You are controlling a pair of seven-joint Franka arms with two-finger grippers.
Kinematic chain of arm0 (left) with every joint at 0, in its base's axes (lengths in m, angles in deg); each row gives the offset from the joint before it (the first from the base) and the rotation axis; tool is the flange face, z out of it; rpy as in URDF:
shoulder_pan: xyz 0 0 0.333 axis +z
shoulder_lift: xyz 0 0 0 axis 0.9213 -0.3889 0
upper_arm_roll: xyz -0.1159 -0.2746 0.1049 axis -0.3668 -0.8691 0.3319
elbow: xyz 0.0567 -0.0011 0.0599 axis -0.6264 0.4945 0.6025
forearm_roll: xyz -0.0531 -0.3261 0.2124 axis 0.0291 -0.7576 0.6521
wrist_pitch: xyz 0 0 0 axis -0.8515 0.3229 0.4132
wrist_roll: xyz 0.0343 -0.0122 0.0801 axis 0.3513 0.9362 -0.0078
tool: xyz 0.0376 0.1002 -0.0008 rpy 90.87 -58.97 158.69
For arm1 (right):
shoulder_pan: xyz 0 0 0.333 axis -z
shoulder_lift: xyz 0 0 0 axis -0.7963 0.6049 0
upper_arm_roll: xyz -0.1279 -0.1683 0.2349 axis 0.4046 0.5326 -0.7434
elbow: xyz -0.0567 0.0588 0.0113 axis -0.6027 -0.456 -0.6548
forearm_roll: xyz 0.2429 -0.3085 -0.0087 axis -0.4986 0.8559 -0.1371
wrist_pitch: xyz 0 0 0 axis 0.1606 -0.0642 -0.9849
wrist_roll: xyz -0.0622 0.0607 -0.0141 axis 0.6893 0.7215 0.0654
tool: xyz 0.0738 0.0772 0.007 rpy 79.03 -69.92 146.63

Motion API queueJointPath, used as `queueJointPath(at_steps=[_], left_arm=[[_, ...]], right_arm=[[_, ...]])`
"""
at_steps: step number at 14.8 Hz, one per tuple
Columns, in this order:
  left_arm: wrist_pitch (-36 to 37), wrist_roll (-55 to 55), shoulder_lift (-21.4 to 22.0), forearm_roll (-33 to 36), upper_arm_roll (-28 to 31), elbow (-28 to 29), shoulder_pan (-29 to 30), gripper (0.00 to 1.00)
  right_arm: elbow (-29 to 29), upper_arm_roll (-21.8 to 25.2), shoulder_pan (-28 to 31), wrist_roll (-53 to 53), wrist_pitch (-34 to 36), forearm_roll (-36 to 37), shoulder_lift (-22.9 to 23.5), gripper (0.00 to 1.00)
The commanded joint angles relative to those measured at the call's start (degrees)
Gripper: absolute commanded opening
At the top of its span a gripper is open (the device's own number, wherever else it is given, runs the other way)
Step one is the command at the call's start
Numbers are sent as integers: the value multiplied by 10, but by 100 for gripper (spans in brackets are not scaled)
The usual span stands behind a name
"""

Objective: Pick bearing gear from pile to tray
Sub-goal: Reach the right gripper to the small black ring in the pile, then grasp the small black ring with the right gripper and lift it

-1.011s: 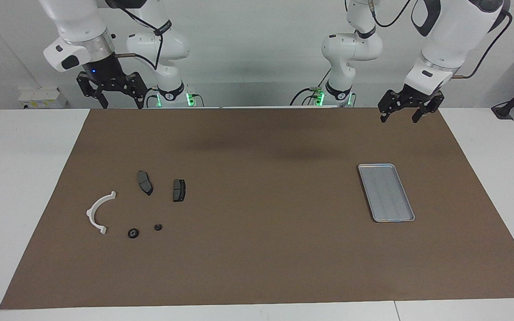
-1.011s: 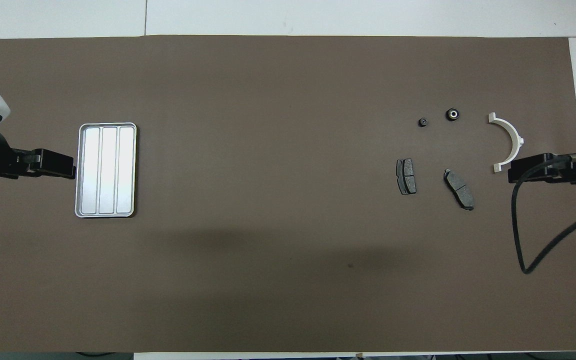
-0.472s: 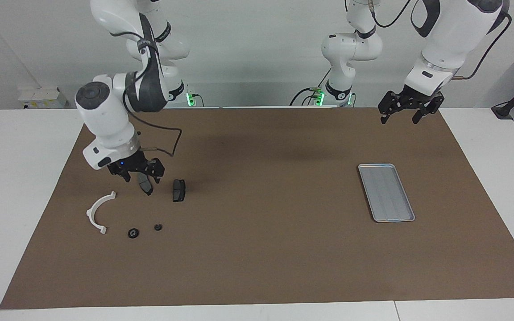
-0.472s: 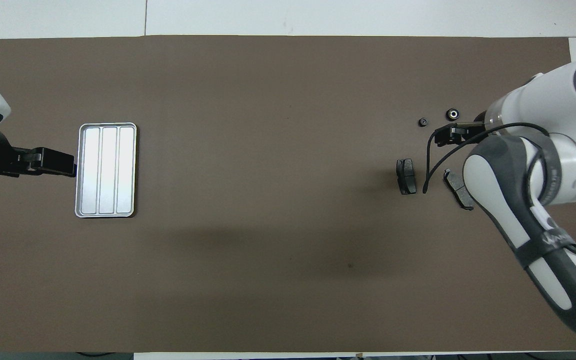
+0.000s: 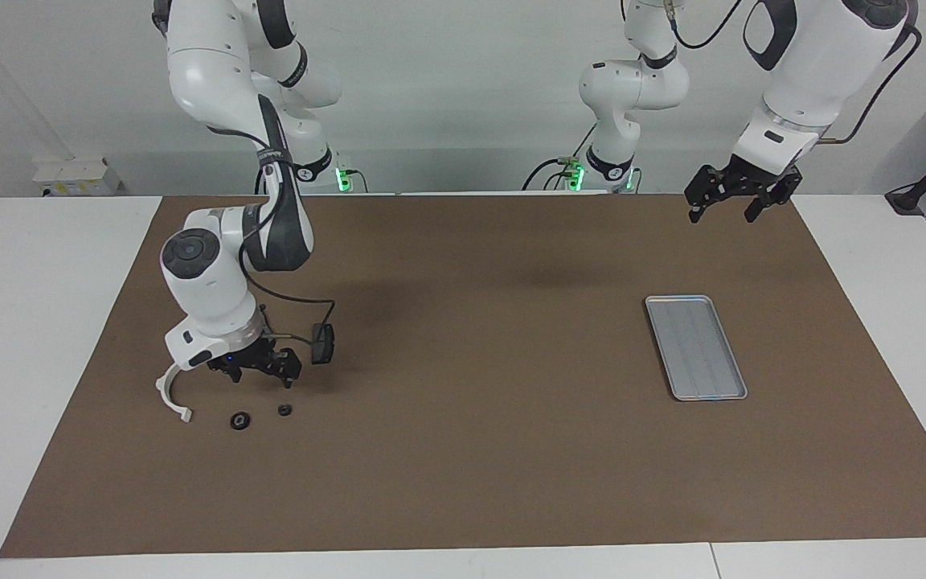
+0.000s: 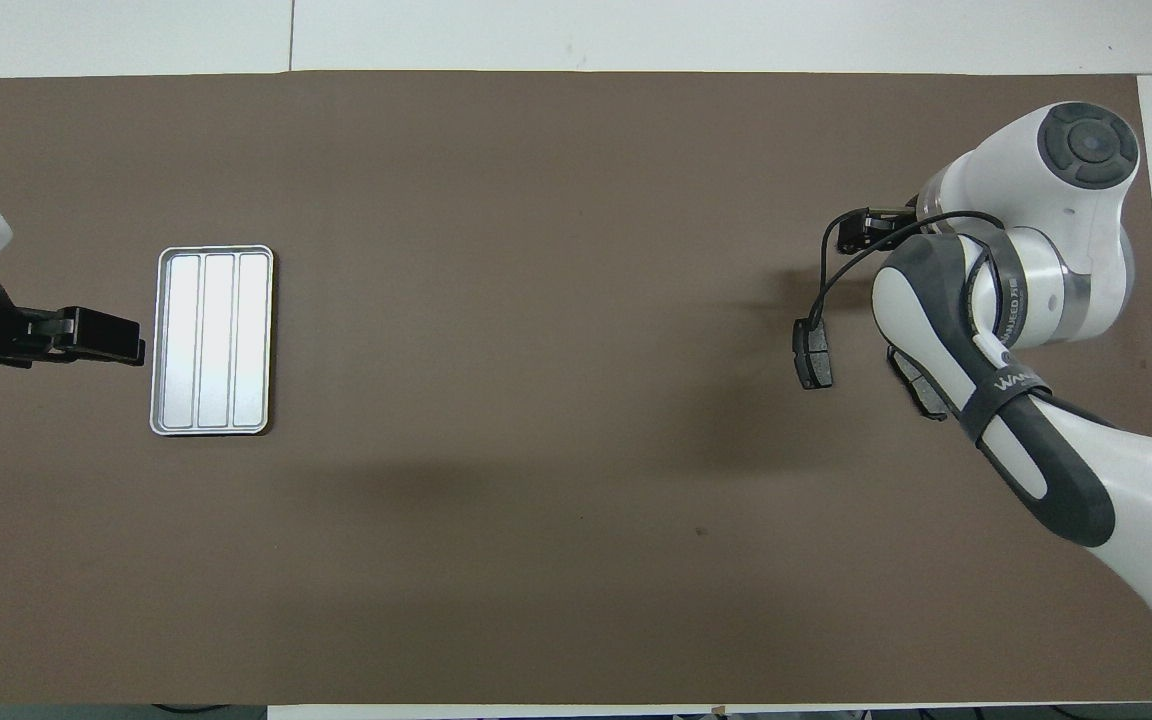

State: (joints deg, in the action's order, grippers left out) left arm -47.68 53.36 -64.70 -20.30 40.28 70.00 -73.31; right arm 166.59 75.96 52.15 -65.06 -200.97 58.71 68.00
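Observation:
The pile lies toward the right arm's end of the table: a white arc [image 5: 167, 394], a dark brake pad [image 5: 322, 343] and two small black round pieces [image 5: 239, 420] [image 5: 284, 409]. I cannot tell which piece is the bearing gear. My right gripper [image 5: 262, 376] hangs open low over the pile, just above the round pieces, holding nothing. In the overhead view the right arm hides the round pieces and the arc, and half covers a second brake pad [image 6: 926, 395]. The silver tray [image 5: 696, 346] lies bare toward the left arm's end. My left gripper [image 5: 738, 197] waits open, raised beside the tray.
A brown mat [image 5: 471, 450] covers most of the white table. A black cable [image 6: 821, 285] loops from the right wrist over the brake pad [image 6: 813, 353]. The left gripper [image 6: 86, 335] shows beside the tray [image 6: 213, 340] from above.
The right arm has swung down from its raised rest, passed over the brake pads and now hangs low over the round pieces. The left gripper has barely moved.

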Motion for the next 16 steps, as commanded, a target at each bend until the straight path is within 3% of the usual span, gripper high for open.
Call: queueJointPath(at_steps=[1,5,16], left_arm=[[-30,3,23,0,-1,37,7,100],[-31,24,31,3,-1,46,26,100],[-12,24,44,7,-1,65,45,100]], right_arm=[[-57,0,-2,23,17,7,50,100],[-60,-1,-9,46,9,4,76,98],[-67,0,-17,75,11,10,92,92]])
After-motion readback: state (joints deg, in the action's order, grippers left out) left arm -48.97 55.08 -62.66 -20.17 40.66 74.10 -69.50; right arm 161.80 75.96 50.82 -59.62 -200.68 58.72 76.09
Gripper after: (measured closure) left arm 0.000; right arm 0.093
